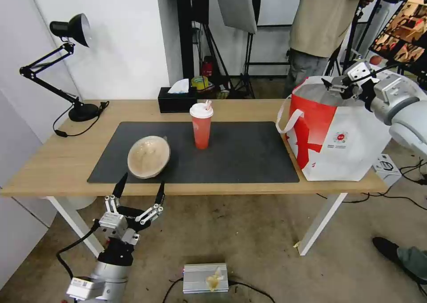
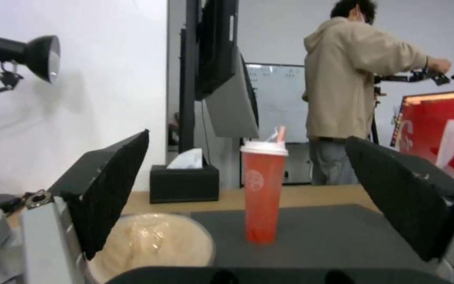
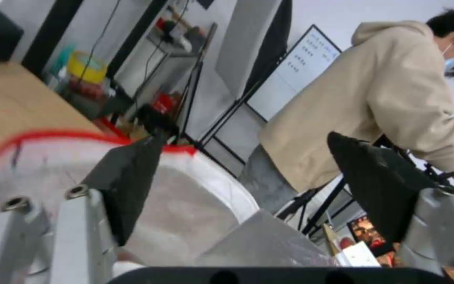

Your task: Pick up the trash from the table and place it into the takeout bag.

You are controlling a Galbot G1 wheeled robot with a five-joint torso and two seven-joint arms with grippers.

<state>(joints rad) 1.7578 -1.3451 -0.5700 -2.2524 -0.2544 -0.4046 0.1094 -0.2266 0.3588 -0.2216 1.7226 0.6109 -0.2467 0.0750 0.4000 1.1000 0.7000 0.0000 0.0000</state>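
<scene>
Item one, the long light-wood table (image 1: 53, 160) with white legs, carrying a large dark grey rectangular mat (image 1: 240, 154). On the mat's left part we record a shallow tan bowl (image 1: 148, 156), tilted, its pale inside facing the near edge; at mid-mat, standing upright and well apart from the bowl, a red drink cup (image 1: 201, 126) with a white lid and a straw. At the table's right end stands the large boxy white-and-red takeout bag (image 1: 338, 138) with silver foil lining, white strap handles and a small round red logo, its mouth open upward. At the far edge we note a black tissue box (image 1: 177, 100) with a white tissue showing, and at the far left a black articulated desk lamp (image 1: 66, 62). Our left gripper (image 1: 139, 189) hangs in front of the table's near edge, just below the tan bowl, fingers spread wide and holding nothing. Our right gripper (image 1: 334, 84) sits over the bag's open top at its far rim, fingers likewise spread and empty; beneath it the foil lining is visible.
</scene>
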